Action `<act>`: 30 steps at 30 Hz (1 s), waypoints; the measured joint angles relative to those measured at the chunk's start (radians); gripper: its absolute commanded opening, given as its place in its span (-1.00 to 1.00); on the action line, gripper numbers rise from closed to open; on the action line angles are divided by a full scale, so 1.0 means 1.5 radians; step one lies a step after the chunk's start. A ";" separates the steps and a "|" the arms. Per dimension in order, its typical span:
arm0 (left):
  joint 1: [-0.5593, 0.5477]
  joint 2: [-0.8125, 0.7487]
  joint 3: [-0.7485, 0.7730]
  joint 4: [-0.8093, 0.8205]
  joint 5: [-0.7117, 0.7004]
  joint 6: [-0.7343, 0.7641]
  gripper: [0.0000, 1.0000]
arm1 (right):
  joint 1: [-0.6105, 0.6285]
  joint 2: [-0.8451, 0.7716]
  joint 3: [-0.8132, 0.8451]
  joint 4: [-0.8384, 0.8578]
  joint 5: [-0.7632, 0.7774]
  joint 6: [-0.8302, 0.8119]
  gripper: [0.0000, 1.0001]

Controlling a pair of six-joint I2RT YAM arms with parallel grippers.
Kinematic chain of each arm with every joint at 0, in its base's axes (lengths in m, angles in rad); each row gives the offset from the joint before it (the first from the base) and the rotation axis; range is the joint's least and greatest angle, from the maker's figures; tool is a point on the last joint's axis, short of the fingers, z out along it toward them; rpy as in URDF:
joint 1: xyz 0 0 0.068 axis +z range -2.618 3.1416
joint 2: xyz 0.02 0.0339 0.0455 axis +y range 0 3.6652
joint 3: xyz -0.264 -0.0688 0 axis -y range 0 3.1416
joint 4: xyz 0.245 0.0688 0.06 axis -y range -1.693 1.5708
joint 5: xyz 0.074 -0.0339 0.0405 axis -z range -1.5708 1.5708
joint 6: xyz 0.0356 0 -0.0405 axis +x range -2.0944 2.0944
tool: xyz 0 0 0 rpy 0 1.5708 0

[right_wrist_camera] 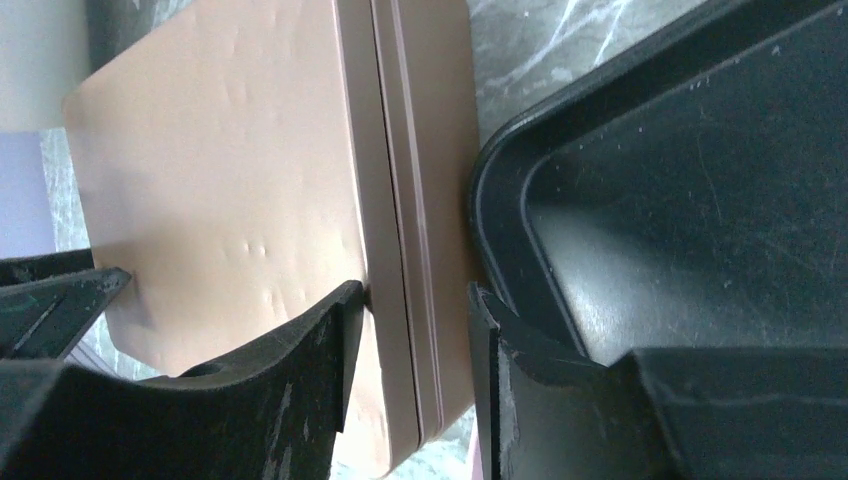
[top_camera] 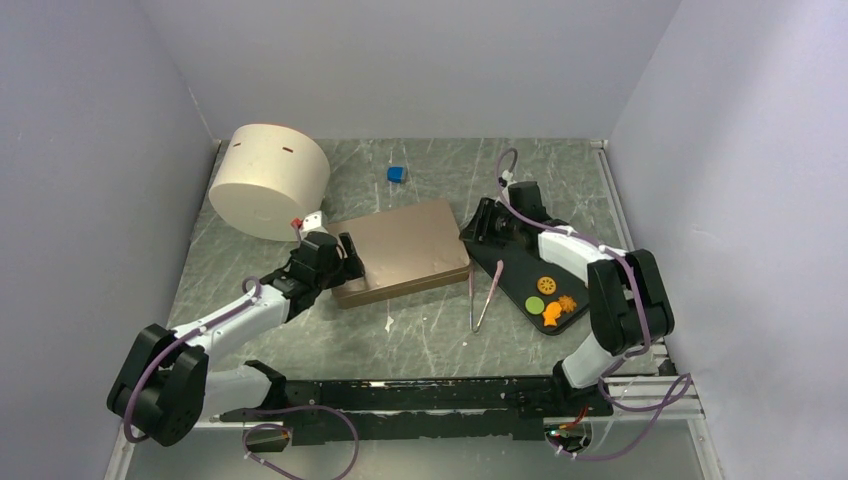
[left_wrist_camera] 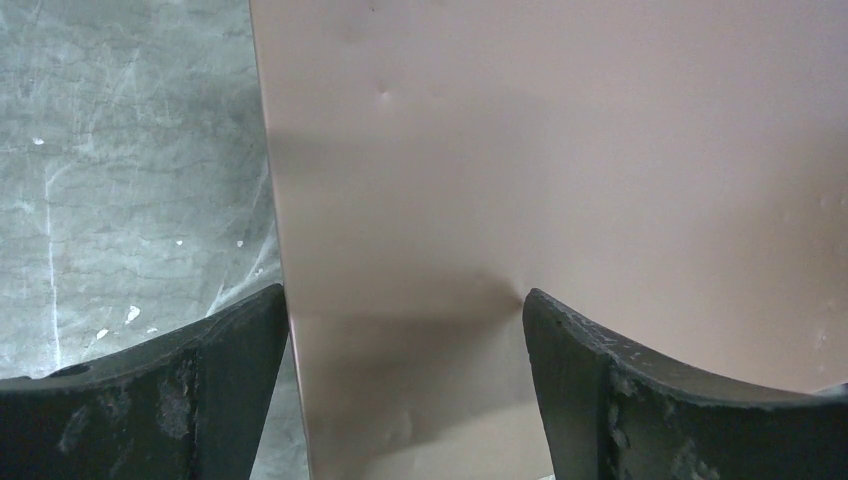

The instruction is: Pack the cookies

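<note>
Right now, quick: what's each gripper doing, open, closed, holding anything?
Left gripper: open over an edge of the tin, holding nothing.
Right gripper: fingers either side of the tin's rim; cannot tell if clamped.

Soft even light; left end effector [left_wrist_camera: 403, 300] casts faint shadow on tin [left_wrist_camera: 600, 150].

— What sort of place was it?
— A robot test booth in a lab. Plain pale walls [top_camera: 90, 150] boxed in a scratched grey table [top_camera: 430, 340] at nine, twelve and three o'clock.
— What else showed it?
— A left arm [top_camera: 230, 325] and a right arm [top_camera: 610, 290] stood bolted to a black rail [top_camera: 420, 398] at six o'clock, with purple cables [top_camera: 330, 425] trailing loose.
</note>
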 measured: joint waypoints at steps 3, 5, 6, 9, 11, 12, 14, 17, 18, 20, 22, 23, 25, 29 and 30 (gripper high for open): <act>0.000 0.000 0.002 -0.003 0.002 0.003 0.81 | 0.000 -0.020 -0.014 -0.013 0.001 -0.007 -0.10; 0.000 0.000 0.004 -0.005 0.004 0.005 0.80 | 0.000 -0.039 -0.023 -0.030 0.002 -0.013 -0.11; 0.000 0.000 0.004 -0.006 0.004 0.005 0.80 | 0.000 -0.047 -0.026 -0.038 0.001 -0.015 -0.11; 0.000 0.000 0.008 -0.011 0.005 0.010 0.80 | 0.001 -0.073 -0.030 -0.056 0.000 -0.020 -0.08; 0.000 0.000 0.010 -0.014 0.007 0.016 0.80 | 0.002 -0.095 -0.035 -0.063 -0.005 -0.021 -0.05; 0.000 0.000 0.012 -0.016 0.008 0.018 0.80 | 0.003 -0.103 -0.037 -0.064 -0.008 -0.021 -0.04; 0.000 0.000 0.017 -0.021 0.008 0.020 0.80 | 0.003 -0.118 -0.041 -0.065 -0.012 -0.021 -0.03; 0.000 -0.001 0.020 -0.028 0.009 0.021 0.80 | 0.003 -0.125 -0.049 -0.066 -0.016 -0.022 -0.03; 0.000 -0.002 0.020 -0.028 0.009 0.021 0.80 | 0.003 -0.125 -0.052 -0.066 -0.016 -0.022 -0.03; 0.000 -0.004 0.020 -0.030 0.009 0.022 0.80 | 0.003 -0.125 -0.064 -0.065 -0.018 -0.022 -0.06; 0.000 -0.005 0.021 -0.031 0.009 0.023 0.80 | 0.003 -0.124 -0.076 -0.065 -0.019 -0.022 -0.09; 0.000 -0.005 0.022 -0.032 0.009 0.023 0.80 | 0.003 -0.123 -0.082 -0.066 -0.020 -0.022 -0.11; 0.000 -0.005 0.022 -0.033 0.009 0.023 0.80 | 0.003 -0.119 -0.089 -0.066 -0.020 -0.022 -0.16; 0.000 -0.005 0.022 -0.033 0.010 0.023 0.80 | 0.004 -0.116 -0.093 -0.065 -0.016 -0.021 -0.33; 0.000 -0.005 0.022 -0.033 0.010 0.023 0.80 | 0.005 -0.116 -0.093 -0.064 -0.016 -0.021 -0.36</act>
